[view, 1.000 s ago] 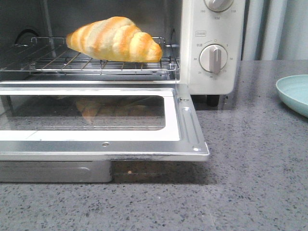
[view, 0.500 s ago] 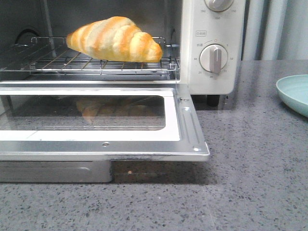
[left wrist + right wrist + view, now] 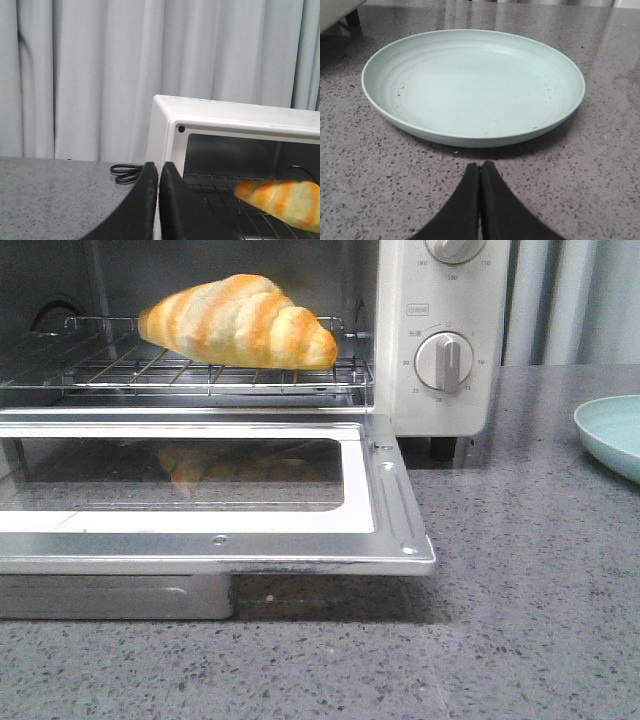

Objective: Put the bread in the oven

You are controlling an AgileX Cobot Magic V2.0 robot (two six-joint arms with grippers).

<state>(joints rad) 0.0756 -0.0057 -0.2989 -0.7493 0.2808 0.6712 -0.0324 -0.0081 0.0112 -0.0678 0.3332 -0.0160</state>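
Observation:
The bread (image 3: 240, 322), a golden-orange striped roll, lies on the wire rack (image 3: 200, 375) inside the cream-white oven (image 3: 440, 400). The oven's glass door (image 3: 200, 490) hangs open, flat towards me. In the left wrist view the bread (image 3: 280, 197) shows on the rack, and my left gripper (image 3: 158, 167) is shut and empty in front of the oven's (image 3: 235, 115) outer corner, apart from the bread. My right gripper (image 3: 480, 167) is shut and empty just above the counter, in front of an empty plate. Neither gripper shows in the front view.
A pale green plate (image 3: 470, 85) lies on the grey speckled counter (image 3: 520, 620), right of the oven; its edge shows in the front view (image 3: 610, 435). A black cable (image 3: 127, 173) lies coiled beside the oven. Grey curtains (image 3: 100, 75) hang behind.

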